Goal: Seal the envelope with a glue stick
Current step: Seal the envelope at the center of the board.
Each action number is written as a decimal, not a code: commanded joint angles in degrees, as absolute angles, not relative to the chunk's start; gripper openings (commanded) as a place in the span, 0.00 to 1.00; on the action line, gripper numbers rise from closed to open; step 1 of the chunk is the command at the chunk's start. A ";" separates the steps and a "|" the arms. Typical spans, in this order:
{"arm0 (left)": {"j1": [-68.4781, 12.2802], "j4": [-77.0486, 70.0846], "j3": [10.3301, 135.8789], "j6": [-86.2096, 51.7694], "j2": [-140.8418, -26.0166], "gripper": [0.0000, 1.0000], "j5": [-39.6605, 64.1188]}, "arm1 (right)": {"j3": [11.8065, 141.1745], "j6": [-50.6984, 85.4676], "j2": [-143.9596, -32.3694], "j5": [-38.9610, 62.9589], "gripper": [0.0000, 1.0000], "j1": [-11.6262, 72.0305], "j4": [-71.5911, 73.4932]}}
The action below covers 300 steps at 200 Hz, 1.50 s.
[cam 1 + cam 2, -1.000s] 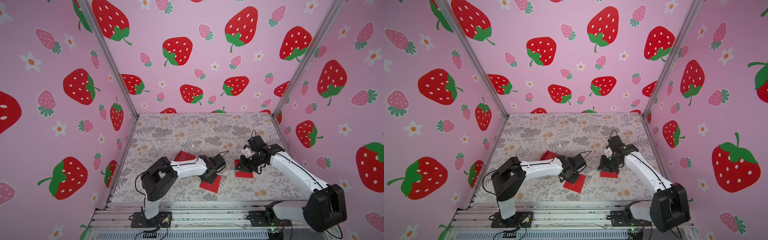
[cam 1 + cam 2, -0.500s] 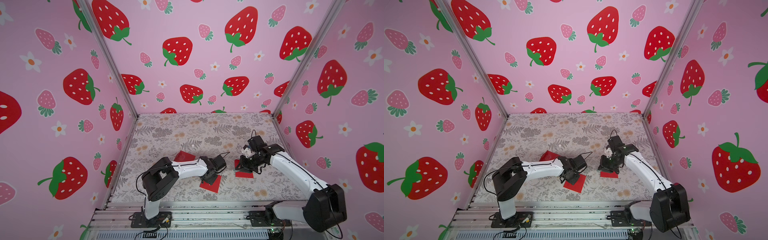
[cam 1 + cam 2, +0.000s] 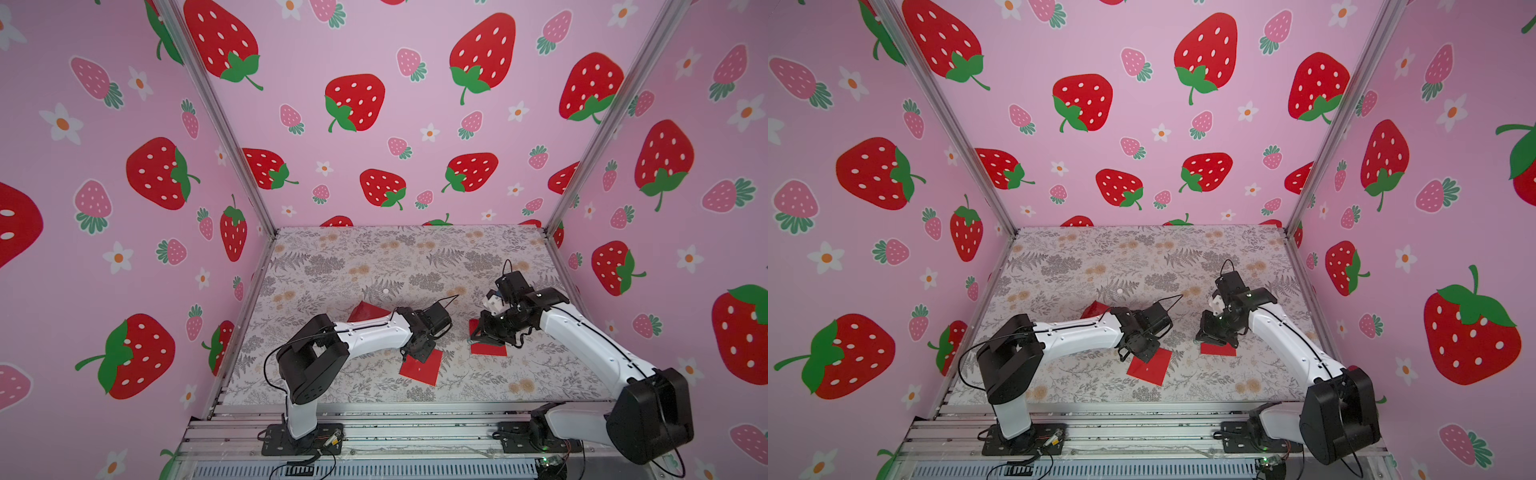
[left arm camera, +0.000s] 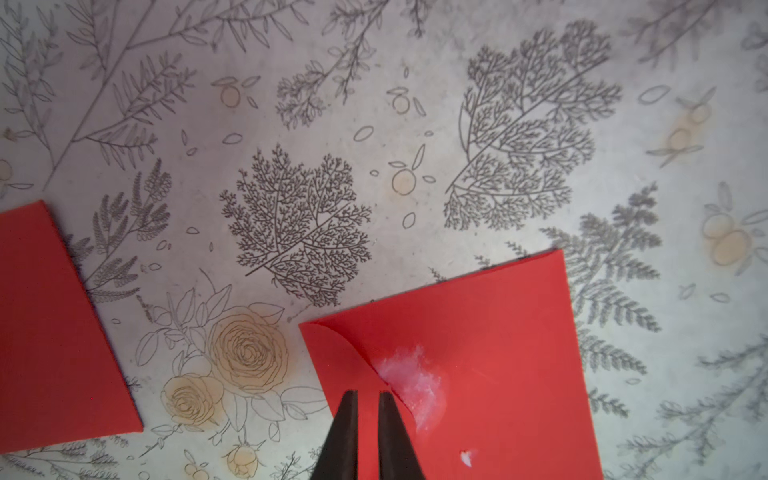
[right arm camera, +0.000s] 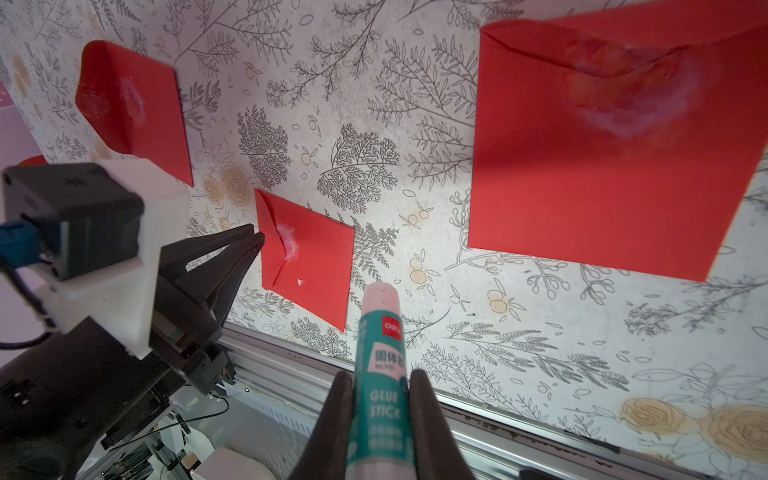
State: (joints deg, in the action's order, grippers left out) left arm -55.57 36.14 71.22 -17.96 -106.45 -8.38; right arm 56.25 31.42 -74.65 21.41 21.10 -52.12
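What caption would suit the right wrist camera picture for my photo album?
The right tool grips a glue stick above a floral table where three glue-smeared red envelopes lie.

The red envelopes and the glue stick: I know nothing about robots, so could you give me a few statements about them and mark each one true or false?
1. The right gripper holds the glue stick. True.
2. The glue stick's label is orange. False: it is teal-green.
3. Three red envelopes lie on the table. True.
4. The left gripper lifts the middle envelope off the table. False: its tips are shut on nothing, and the middle envelope lies on the table.
5. The middle envelope has a white smear by its flap. True.
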 commanded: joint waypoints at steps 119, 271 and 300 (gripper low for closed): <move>-56.24 38.00 71.09 -17.15 -110.79 0.12 -9.47 | 57.56 30.50 -75.45 21.68 0.00 21.09 -53.34; -55.99 36.46 70.43 -17.74 -109.63 0.15 -6.53 | 58.27 29.80 -76.49 21.94 0.00 21.17 -53.96; -56.30 36.28 68.81 -17.82 -110.70 0.15 -6.91 | 58.18 29.79 -76.54 21.88 0.00 21.18 -53.99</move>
State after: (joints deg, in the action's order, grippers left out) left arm -56.10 36.01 70.30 -17.39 -108.81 -7.35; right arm 56.99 30.55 -76.36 21.45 21.10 -52.56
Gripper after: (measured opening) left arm 0.148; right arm 0.208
